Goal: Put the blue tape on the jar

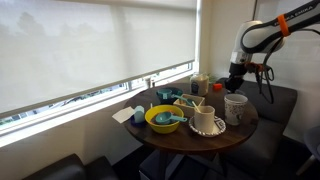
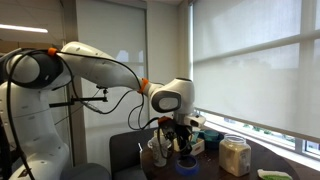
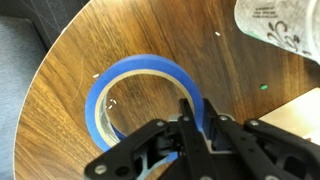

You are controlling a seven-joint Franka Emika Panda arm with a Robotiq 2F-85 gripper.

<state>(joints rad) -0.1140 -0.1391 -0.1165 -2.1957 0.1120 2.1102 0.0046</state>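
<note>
The blue tape [image 3: 140,95] is a dark-blue roll held in my gripper just above the round wooden table [image 3: 70,60]. In the wrist view my gripper [image 3: 195,115] is shut on the roll's near wall, with one finger inside the ring and one outside. In an exterior view the gripper [image 2: 183,145] points straight down over the tape [image 2: 187,166] at the table's edge. The pale tan jar [image 2: 236,156] stands upright a short way off, toward the window. It also shows in an exterior view [image 1: 200,84], beside the gripper [image 1: 237,80].
A white patterned mug [image 1: 236,108] stands close to the gripper and fills the wrist view's top right corner [image 3: 280,25]. A yellow bowl [image 1: 163,118], a teal cup [image 1: 139,113] and other dishes crowd the table's middle. The window is behind the table.
</note>
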